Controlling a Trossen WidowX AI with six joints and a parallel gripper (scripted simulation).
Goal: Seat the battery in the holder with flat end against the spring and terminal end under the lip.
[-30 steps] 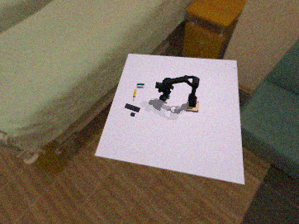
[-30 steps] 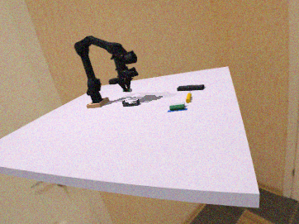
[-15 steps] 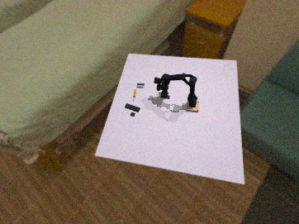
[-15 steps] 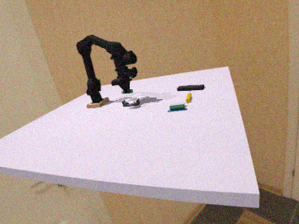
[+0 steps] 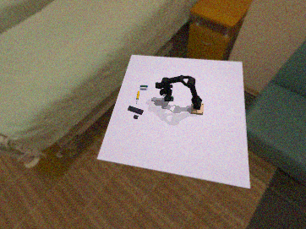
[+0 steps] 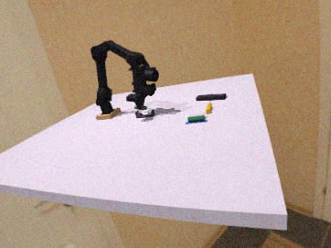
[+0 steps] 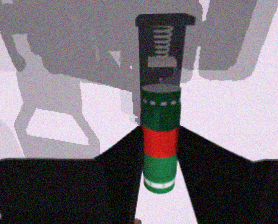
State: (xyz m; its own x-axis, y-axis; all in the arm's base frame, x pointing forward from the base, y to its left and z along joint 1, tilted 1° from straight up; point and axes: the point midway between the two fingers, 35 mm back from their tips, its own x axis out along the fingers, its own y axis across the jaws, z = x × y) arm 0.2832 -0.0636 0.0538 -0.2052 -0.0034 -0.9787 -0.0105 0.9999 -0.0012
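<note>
My gripper point(image 5: 167, 96) point(image 6: 141, 107) point(image 7: 159, 132) is shut on the battery point(image 7: 160, 142), a green cylinder with a red band. In the wrist view the battery's grey flat end points up the picture, toward the holder's spring, and its other end sticks out below between the fingers. The dark holder point(image 6: 145, 114) point(image 7: 162, 20) lies low by the fingertips, its coil spring and metal plate visible beyond the flat end. The battery covers the holder's near part, so the lip is hidden. I cannot tell whether battery and holder touch.
A black bar point(image 5: 135, 110) point(image 6: 211, 97), a small dark block point(image 5: 135, 117), a yellow tool point(image 5: 138, 95) point(image 6: 208, 108) and a green cylinder point(image 6: 196, 118) on a blue piece lie apart from the arm, beyond its reach side. The arm's wooden base point(image 6: 106, 115) stands on the table point(image 5: 173, 153).
</note>
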